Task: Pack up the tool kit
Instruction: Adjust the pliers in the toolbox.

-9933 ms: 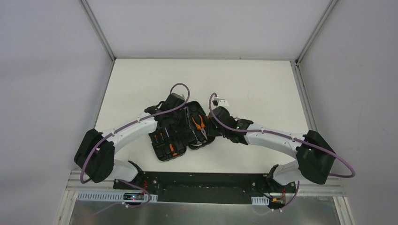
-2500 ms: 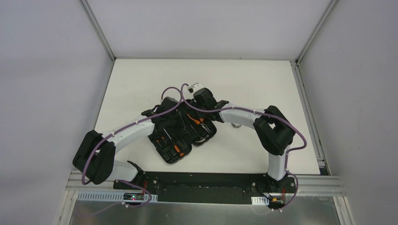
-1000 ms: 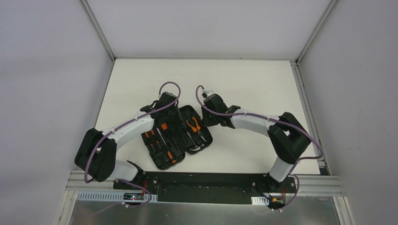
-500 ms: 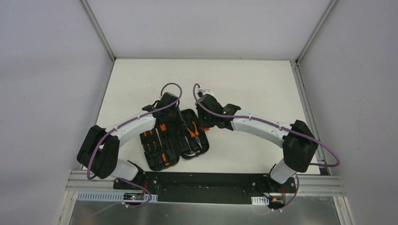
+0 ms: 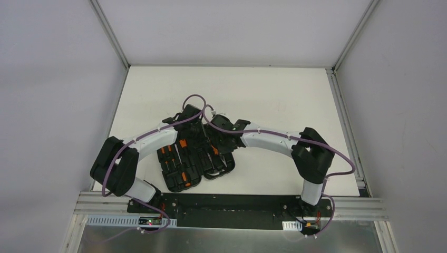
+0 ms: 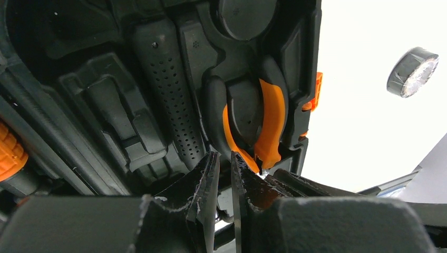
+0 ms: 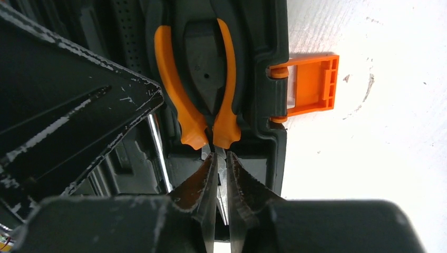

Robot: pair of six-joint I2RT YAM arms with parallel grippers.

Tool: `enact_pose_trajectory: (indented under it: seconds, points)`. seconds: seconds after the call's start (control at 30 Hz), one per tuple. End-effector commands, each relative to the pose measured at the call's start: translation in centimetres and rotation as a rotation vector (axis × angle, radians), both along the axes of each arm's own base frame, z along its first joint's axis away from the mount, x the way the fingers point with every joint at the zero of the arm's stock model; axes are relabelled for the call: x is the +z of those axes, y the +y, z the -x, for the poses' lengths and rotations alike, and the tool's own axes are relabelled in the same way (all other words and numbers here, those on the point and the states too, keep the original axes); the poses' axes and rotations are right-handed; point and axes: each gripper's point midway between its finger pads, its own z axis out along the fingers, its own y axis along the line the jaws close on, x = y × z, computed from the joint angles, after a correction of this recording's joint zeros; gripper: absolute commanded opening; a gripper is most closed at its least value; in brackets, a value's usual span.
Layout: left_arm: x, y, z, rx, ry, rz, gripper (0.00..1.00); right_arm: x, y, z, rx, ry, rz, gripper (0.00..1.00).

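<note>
**Open on the worktop, both claws down at the far end**

Seen from above: lying open and flat on the white worktop [image 5: 263,95], a little left of the middle and slanted, a black case [image 5: 176,184] of two rounded halves, moulded slots facing up. In the left half, small orange-handled tools [image 5: 183,174] bedded side by side. In the right half, pliers [image 7: 169,89] with orange-and-black handles, seated in a slot along the outer wall. On that wall, an orange latch [image 7: 311,84], flipped outward and flat on the worktop. Beside the pliers, a thin steel shaft [image 7: 158,150] and a black handle [image 6: 168,79] dotted with small holes.

Right claw [image 7: 219,161]: nearly closed, by the look of it, above the pliers' metal nose, a sliver of steel showing between the fingers. Left claw [image 6: 221,161]: fingers nearly together, only a thin slit between them and nothing visible in it, tips low over the case just beside the pliers' joint. Cannot tell whether touching the case.

Hard to make out:
- From above, far end of the case covered by both wrists and the purple cables [image 5: 195,100], the pliers reduced to an orange fleck.
- Kinds of the tools in the left half too small to tell.
- In the left wrist view, a round dark-rimmed thing [image 6: 414,71] with a bright face on the worktop beyond the latch, kind unclear.
- An orange ribbed knob [image 6: 8,153] cut off at that view's left edge.
- Lower part of both wrist views filled by each claw's own black body.
</note>
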Motion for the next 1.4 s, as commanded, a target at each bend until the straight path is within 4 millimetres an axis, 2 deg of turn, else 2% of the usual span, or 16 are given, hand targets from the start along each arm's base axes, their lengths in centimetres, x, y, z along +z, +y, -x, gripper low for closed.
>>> enact_pose_trajectory:
  seconds: [0.0,0.3,0.47,0.67,0.77,0.83,0.9,0.97,1.07,1.1,1.2,1.27,1.37]
  points:
    - [0.6,-0.5,-0.5,0.004,0.003,0.025,0.16,0.4,0.2,0.2,-0.016,0.024,0.025,0.12]
    - [-1.0,-0.4,-0.1,0.005,0.046,0.006,0.14,-3.3,-1.7,2.0,0.001,0.130,0.183,0.05]
    - [-2.4,-0.1,0.7,0.011,0.087,-0.006,0.12,-7.1,-3.8,3.6,-0.008,0.213,0.302,0.04]
    - [-3.8,0.0,1.5,0.018,0.125,-0.016,0.10,-10.9,-5.1,5.2,-0.006,0.289,0.378,0.04]
    - [-4.4,0.1,1.8,0.023,0.143,-0.017,0.10,-12.3,-5.5,5.5,-0.008,0.313,0.407,0.04]
    - [-4.6,0.1,1.8,0.029,0.144,-0.017,0.10,-12.5,-5.5,5.6,-0.006,0.317,0.406,0.04]
    - [-4.5,0.1,1.8,0.032,0.139,-0.015,0.09,-11.7,-4.9,5.4,0.001,0.304,0.366,0.03]
    - [-4.0,0.0,1.6,0.034,0.124,-0.009,0.09,-9.9,-3.8,4.9,0.017,0.271,0.303,0.03]
    - [-2.7,-0.1,0.9,0.037,0.079,0.003,0.10,-5.6,-2.2,3.2,0.038,0.176,0.202,0.04]
    - [-2.3,-0.1,0.6,0.039,0.064,0.005,0.10,-3.6,-1.7,2.5,0.039,0.128,0.159,0.04]
    - [-1.8,0.0,0.2,0.039,0.038,-0.003,0.10,0.5,-1.0,0.1,0.023,0.010,0.081,0.06]
    - [-1.7,0.0,0.1,0.037,0.037,-0.008,0.10,2.4,-0.7,-1.6,0.002,-0.055,0.033,0.06]
    - [-1.9,0.0,0.1,0.036,0.043,-0.012,0.11,3.7,-0.7,-3.7,-0.039,-0.111,-0.005,0.09]
